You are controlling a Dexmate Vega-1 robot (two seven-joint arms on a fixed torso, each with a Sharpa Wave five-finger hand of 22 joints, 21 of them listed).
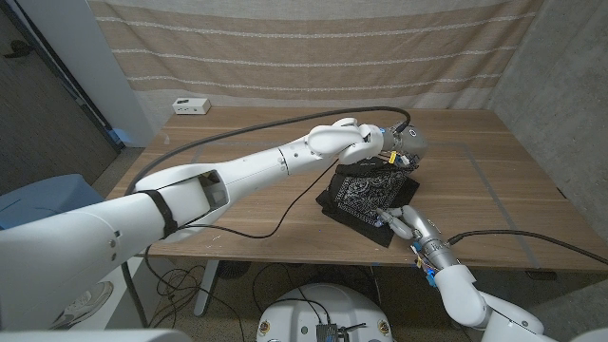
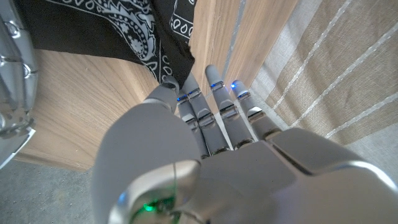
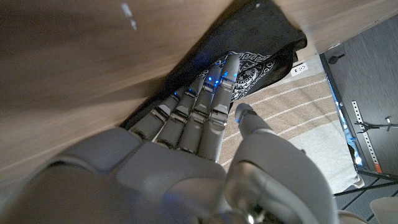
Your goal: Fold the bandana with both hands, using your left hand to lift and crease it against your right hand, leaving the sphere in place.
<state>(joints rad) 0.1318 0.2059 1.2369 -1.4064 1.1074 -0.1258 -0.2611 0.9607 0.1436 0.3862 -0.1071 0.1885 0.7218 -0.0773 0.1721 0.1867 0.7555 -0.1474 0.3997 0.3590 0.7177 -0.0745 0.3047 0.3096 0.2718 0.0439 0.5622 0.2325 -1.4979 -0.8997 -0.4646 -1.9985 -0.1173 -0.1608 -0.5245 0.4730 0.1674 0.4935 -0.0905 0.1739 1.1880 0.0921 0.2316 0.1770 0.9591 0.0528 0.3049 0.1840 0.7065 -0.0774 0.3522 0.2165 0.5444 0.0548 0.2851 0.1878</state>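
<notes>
The black bandana (image 1: 363,198) with white paisley print lies mid-table, and its far edge is drawn up off the wood. My left hand (image 1: 380,144) pinches that raised edge between thumb and a finger; in the left wrist view the cloth (image 2: 118,31) hangs from the fingertips (image 2: 186,93). My right hand (image 1: 405,223) lies at the bandana's near right corner, its straight fingers (image 3: 199,106) on the cloth (image 3: 261,56).
A small white box (image 1: 191,105) stands at the table's far left. A black cable (image 1: 237,140) runs over the table along my left arm. A striped curtain (image 1: 304,47) hangs behind the table (image 1: 494,190). Another cable (image 1: 532,234) trails off the right edge.
</notes>
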